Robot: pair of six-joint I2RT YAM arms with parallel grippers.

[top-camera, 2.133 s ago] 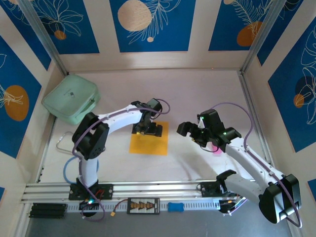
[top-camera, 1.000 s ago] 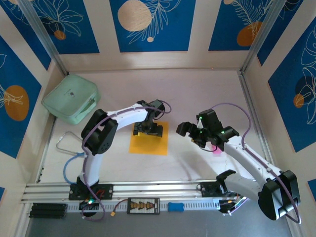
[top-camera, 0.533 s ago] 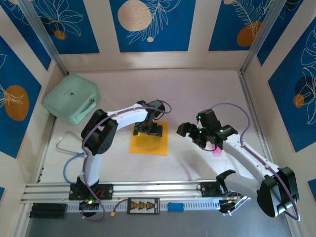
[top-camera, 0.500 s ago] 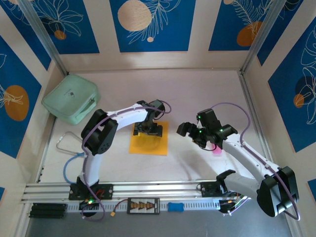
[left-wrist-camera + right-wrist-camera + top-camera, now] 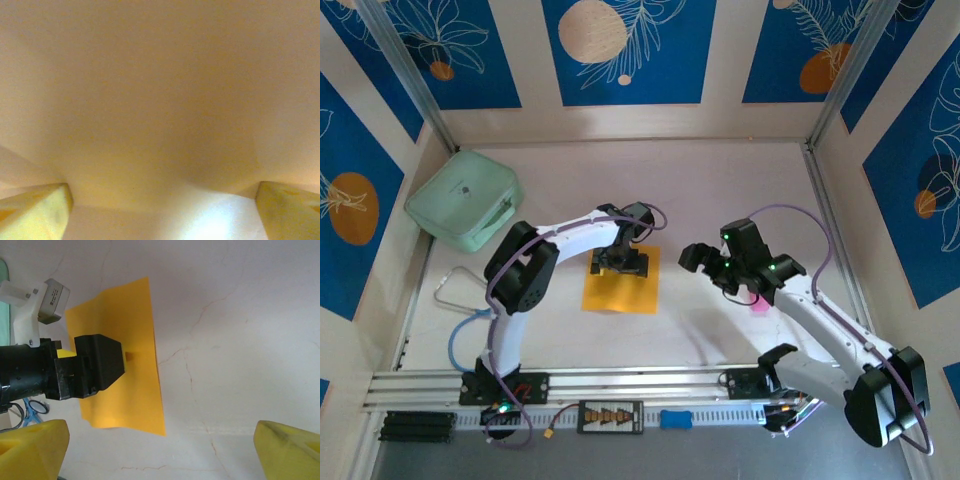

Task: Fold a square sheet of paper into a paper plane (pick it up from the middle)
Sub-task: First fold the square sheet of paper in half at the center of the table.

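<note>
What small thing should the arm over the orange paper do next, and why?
Probably close the left gripper to pinch up the square sheet of paper. It sits low over the sheet near its middle with its jaws apart, and the paper lies flat and unfolded.

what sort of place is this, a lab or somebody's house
Most likely a robot lab work cell, not a home: a left arm and right arm bolted to a metal rail, a table boxed in by blue printed panels, one square sheet of paper laid out.
</note>
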